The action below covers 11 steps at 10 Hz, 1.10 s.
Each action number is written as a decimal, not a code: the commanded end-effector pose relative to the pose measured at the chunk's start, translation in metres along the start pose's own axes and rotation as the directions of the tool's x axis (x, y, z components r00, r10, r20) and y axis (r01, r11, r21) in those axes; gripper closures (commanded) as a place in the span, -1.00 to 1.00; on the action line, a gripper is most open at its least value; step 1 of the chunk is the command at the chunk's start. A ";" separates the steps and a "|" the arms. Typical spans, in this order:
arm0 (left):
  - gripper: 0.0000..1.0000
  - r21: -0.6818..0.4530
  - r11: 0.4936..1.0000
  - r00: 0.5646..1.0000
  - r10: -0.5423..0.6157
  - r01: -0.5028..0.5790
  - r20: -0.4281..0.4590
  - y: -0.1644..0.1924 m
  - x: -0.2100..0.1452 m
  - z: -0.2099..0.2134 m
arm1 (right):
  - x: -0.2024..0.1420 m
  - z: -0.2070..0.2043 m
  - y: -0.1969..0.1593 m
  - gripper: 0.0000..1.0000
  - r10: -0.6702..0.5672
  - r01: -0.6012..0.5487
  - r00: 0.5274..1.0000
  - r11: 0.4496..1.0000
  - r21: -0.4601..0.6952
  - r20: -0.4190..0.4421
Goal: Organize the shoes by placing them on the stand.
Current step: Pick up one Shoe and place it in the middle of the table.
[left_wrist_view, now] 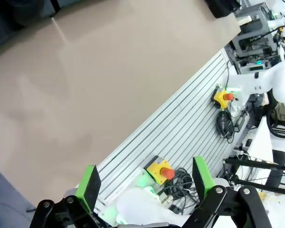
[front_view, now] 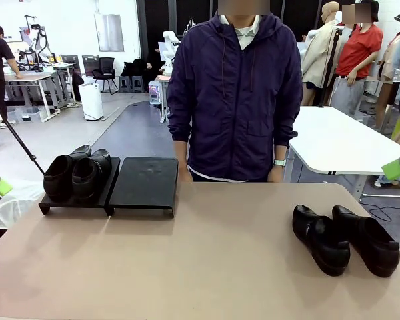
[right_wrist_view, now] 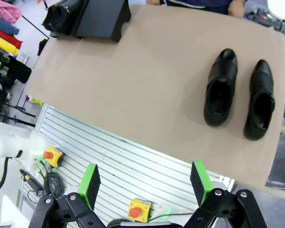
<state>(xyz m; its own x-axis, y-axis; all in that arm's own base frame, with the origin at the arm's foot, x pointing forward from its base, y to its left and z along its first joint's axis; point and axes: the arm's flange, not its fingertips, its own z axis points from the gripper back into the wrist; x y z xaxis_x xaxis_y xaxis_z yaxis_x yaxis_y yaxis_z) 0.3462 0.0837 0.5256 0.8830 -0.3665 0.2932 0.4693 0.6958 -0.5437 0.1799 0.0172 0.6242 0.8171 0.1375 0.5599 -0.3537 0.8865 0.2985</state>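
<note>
At the counter's (front_view: 207,260) four o'clock, two shoes (front_view: 320,239) are awaiting the stand (front_view: 141,183); left pincer (left_wrist_view: 147,183) and right pincer (right_wrist_view: 146,181) are hanging spread, empty, likely needing a grasp next.

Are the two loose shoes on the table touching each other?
Apart. The right wrist view shows a strip of bare tabletop running between the inner shoe and the outer shoe.

On the bench (front_view: 207,260), the stand (front_view: 141,179) sits at the far edge, left of the frame's middle. One pair of shoes (front_view: 87,177) rests side by side on its left half. A second pair of shoes (front_view: 318,237) lies on the bench at lower right, well apart from the stand. A person (front_view: 237,93) stands behind the bench, upper centre.
</note>
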 end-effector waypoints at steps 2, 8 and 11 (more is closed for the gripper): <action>-1.00 -0.001 1.000 1.000 0.010 -0.010 -0.010 0.000 -0.002 0.003 | 0.000 0.000 0.000 -1.00 0.000 0.000 1.000 1.000 0.000 0.000; -1.00 -0.001 1.000 1.000 0.010 -0.010 -0.010 0.000 -0.002 0.003 | 0.031 -0.081 0.010 -1.00 0.140 -0.271 0.954 0.776 -0.569 -0.264; -1.00 -0.001 1.000 1.000 0.010 -0.010 -0.010 0.000 -0.002 0.003 | 0.037 -0.082 0.014 -1.00 0.176 -0.308 0.943 0.780 -0.544 -0.282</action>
<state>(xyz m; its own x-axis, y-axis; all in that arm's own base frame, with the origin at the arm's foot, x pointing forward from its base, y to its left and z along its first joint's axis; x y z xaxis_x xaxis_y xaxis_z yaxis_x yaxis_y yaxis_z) 0.3461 0.0842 0.5255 0.8835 -0.3656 0.2927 0.4683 0.6959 -0.5444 0.2428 0.0629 0.5868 0.8414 0.3891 0.3750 -0.2703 0.9039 -0.3316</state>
